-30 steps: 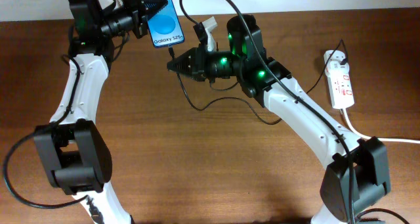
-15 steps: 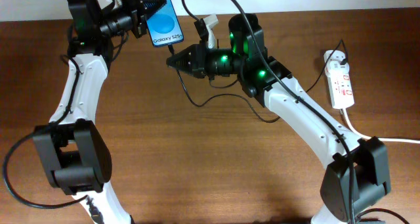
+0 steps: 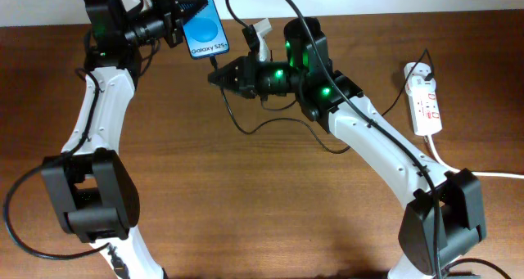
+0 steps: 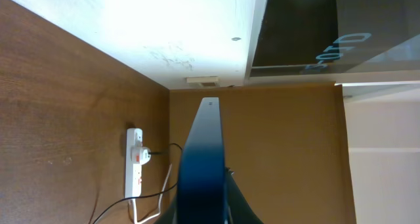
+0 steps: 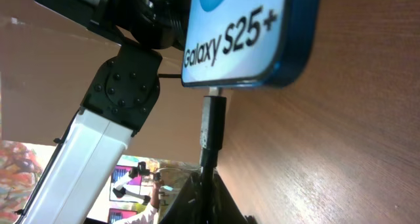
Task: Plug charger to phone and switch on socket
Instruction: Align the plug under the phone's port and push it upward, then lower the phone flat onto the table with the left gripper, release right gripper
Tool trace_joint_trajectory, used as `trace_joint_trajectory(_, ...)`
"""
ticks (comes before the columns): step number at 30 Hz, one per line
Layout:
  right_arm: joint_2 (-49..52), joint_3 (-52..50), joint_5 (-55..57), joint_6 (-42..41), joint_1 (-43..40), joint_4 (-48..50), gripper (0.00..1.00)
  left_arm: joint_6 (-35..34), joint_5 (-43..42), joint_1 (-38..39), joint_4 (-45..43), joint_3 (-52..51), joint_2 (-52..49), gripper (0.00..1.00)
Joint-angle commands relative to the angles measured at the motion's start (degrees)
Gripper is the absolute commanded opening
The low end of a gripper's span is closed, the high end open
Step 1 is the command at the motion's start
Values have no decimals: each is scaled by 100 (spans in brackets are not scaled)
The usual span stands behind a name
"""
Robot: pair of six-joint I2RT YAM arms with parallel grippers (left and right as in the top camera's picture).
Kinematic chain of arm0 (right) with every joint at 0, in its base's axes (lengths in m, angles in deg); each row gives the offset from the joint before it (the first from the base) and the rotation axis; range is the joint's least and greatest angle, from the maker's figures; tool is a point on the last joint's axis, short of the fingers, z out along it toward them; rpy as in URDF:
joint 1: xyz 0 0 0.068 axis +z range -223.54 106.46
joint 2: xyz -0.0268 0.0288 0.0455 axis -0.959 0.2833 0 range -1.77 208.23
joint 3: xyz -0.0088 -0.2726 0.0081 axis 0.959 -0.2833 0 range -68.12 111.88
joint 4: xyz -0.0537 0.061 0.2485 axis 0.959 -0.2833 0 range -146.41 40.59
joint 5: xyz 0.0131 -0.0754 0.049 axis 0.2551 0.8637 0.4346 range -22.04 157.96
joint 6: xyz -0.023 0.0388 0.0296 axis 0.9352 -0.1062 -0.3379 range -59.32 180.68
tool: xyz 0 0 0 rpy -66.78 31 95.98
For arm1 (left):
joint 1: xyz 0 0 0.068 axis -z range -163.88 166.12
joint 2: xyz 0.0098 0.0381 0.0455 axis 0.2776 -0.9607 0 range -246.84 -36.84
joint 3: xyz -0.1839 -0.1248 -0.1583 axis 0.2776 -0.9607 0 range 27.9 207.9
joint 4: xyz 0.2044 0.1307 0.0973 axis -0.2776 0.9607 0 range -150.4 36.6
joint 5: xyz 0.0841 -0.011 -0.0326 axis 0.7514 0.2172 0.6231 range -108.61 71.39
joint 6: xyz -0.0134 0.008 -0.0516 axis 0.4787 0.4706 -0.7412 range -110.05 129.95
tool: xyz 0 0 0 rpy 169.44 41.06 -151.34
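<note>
At far left, my left jaws are clamped on the phone (image 3: 205,24), holding it screen-up by the worktop's (image 3: 246,197) far edge. Its long axis runs far-to-near, with the port end pointing at the near edge. Just below, the right jaws are closed on the charger (image 5: 212,122), the plug in line with that axis and its tip meeting the phone's lower edge. The socket (image 3: 424,103) lies far right. Since a second ago, the right jaws have crept slightly nearer the phone, which hasn't moved.

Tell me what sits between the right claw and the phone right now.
Only the charger's plug, gripped in the right claw, bridges that gap; its tip meets the bottom edge of the phone. The right wrist view shows this.
</note>
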Motion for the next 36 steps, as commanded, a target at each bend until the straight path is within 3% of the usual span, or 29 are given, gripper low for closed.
trace_joint_trajectory(1,116,46,260,72,-70,151,4,109,-411,129,-26,17,74,0)
trace_joint_trajectory(10,116,46,459,76,-74,149,4,111,-612,166,-15,17,74,0)
trace_joint_trajectory(13,116,48,-2,264,-76,120,6,111,-579,157,-15,17,74,0)
trace_joint_trajectory(15,114,48,-142,599,-122,-173,21,120,-557,109,-15,17,74,0)
trace_joint_trajectory(21,68,50,-807,1502,-903,-643,47,710,-651,35,225,17,74,0)
trace_joint_trajectory(24,-101,50,-737,2428,-1541,-1659,51,1587,-916,37,811,17,74,0)
trace_joint_trajectory(26,-313,52,-39,3246,-1878,-2839,52,2446,-1200,63,1580,15,74,0)
trace_joint_trajectory(28,-669,52,1196,4089,-2068,-4323,53,3716,-1274,162,2896,15,74,0)
trace_joint_trajectory(30,-927,52,1910,4360,-2052,-5093,57,4603,-1263,295,3873,15,74,0)
trace_joint_trajectory(32,-1123,52,2459,4454,-2059,-5748,64,5383,-804,435,4994,15,74,0)
trace_joint_trajectory(33,-1139,52,2634,4533,-2059,-5993,66,5689,-138,522,5707,15,74,0)
trace_joint_trajectory(36,-1130,48,2629,4885,-2059,-6332,66,5995,634,719,5912,-372,72,0)
